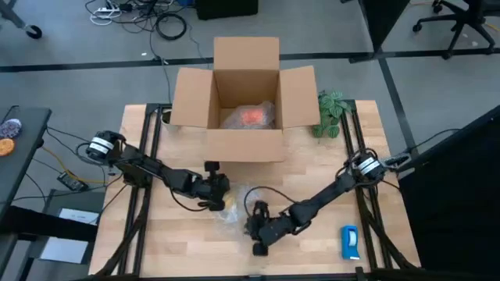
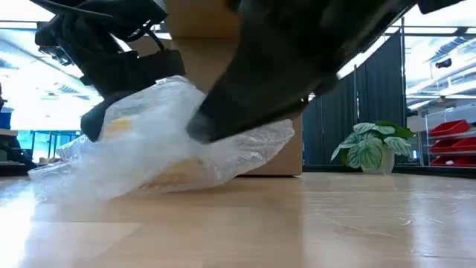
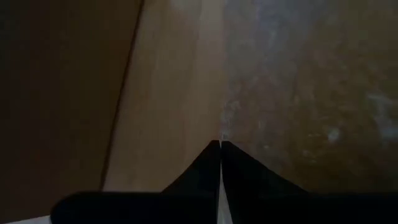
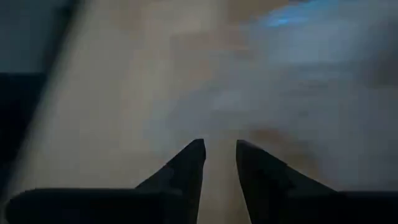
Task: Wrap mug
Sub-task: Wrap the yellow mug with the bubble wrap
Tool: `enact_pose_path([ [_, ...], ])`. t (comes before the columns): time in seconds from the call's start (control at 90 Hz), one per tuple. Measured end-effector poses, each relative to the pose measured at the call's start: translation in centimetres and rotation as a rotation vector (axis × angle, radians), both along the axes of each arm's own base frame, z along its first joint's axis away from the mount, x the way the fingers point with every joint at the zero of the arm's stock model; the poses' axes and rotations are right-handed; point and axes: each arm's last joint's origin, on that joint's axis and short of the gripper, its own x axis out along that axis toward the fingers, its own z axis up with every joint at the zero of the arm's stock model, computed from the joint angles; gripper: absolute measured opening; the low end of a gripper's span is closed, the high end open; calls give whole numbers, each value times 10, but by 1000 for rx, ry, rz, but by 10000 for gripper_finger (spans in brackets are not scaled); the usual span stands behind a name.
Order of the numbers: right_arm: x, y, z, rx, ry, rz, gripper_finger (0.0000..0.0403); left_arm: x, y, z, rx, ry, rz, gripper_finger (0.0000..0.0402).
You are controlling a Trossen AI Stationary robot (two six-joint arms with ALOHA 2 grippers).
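Note:
The orange mug point(image 1: 251, 115) lies inside the open cardboard box point(image 1: 244, 144) at the table's far side, under clear wrap. A crumpled sheet of bubble wrap point(image 1: 231, 211) point(image 2: 160, 145) lies on the table near the middle, humped up, with something yellowish showing through it. My left gripper point(image 1: 219, 200) point(image 3: 221, 144) is at the sheet's left side, shut. My right gripper point(image 1: 255, 231) point(image 4: 220, 147) is at the sheet's near right side, fingers slightly apart with nothing between them. My left gripper's shut fingertips meet at the bubble wrap's edge point(image 3: 225, 122), coming slanting down from the table's left. One layer or several, I cannot tell. The sheet rises under the gripper point(image 2: 149, 93) while its lower part rests on the table. My right gripper's fingers point(image 2: 204, 126) stand in front of the wrap; whether they touch it cannot be told.
The open cardboard box fills the far middle of the table, its flaps spread. A small potted plant point(image 1: 331, 114) point(image 2: 370, 149) stands at the far right. A flat blue-and-white object point(image 1: 349, 242) lies near the right front corner. Bare wood lies along the near edge.

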Motion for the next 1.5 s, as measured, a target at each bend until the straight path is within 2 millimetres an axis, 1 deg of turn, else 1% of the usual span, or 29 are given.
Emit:
enact_pose_path([
  [0.133, 5, -15, 14, -104, -40, -40, 75, 0, 0, 0, 3, 2, -4, 0],
  [0.256, 14, -34, 15, -132, -34, -44, 75, 1, 1, 0, 14, -2, -9, 0],
  [0.344, 24, -48, 9, -111, -35, -19, 75, 1, 2, 1, 19, -15, -6, 0],
  [0.478, 39, -65, -11, -80, -31, 45, 75, 3, 1, 3, 28, -32, -12, 0],
  [0.6, 47, -71, -18, -94, -80, 71, 75, 3, 2, 3, 38, -34, -4, 0],
  [0.689, 45, -72, -16, -101, -61, 69, 75, 2, 2, 3, 31, -27, 7, 0],
  [0.933, 23, -60, 11, -108, 59, 103, 74, 1, 4, 1, 24, 0, 14, 0],
  [1.1, 9, -56, 30, -124, 98, 89, 74, 1, 5, 0, 22, 8, 8, 0],
  [1.178, 5, -55, 37, -141, 91, 74, 74, 1, 5, 0, 26, 15, 8, 0],
  [1.344, 5, -56, 39, -182, 79, 16, 74, 0, 6, 0, 28, 23, 5, 0],
  [1.5, 4, -71, 32, -213, 86, -93, 74, 0, 5, -1, 23, 26, -3, 0],
])
